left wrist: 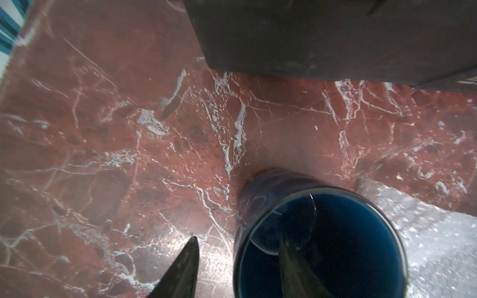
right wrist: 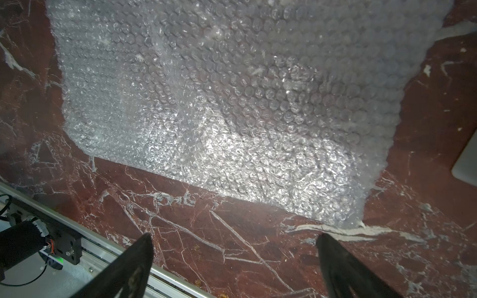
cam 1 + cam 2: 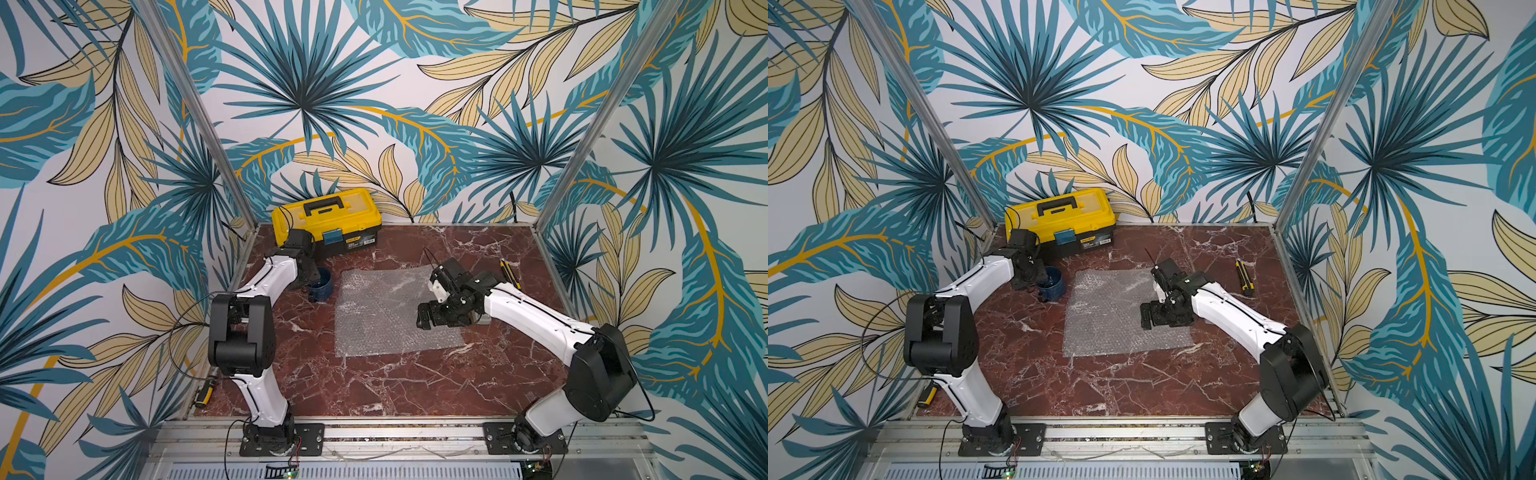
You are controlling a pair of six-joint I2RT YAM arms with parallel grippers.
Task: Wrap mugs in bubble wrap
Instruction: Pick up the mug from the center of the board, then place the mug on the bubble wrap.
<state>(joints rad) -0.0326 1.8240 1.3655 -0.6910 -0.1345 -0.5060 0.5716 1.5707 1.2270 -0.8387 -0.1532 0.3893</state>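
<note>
The dark blue mug [image 3: 323, 287] [image 3: 1054, 285] stands upright on the red marble table, just left of the bubble wrap [image 3: 382, 311] [image 3: 1108, 320]. My left gripper [image 3: 308, 277] [image 1: 238, 238] reaches down over its rim. One finger [image 1: 291, 260] is inside the mug [image 1: 356, 232] and the other [image 1: 185, 260] is outside. A gap shows between the outer finger and the wall. The clear sheet lies flat. My right gripper [image 3: 427, 316] [image 3: 1148, 318] [image 2: 233, 236] hovers open above the sheet's right part, with nothing between its fingers. In the right wrist view the bubble wrap [image 2: 219, 103] covers the upper middle of the frame.
A yellow toolbox [image 3: 328, 220] [image 3: 1061, 220] sits at the back left, its dark base [image 1: 322, 38] close behind the mug. A yellow-black tool [image 3: 510, 272] [image 3: 1244, 276] lies at the right. Another [image 3: 205, 390] lies at the front left edge. A grey-white object [image 2: 467, 165] sits by the sheet's right edge.
</note>
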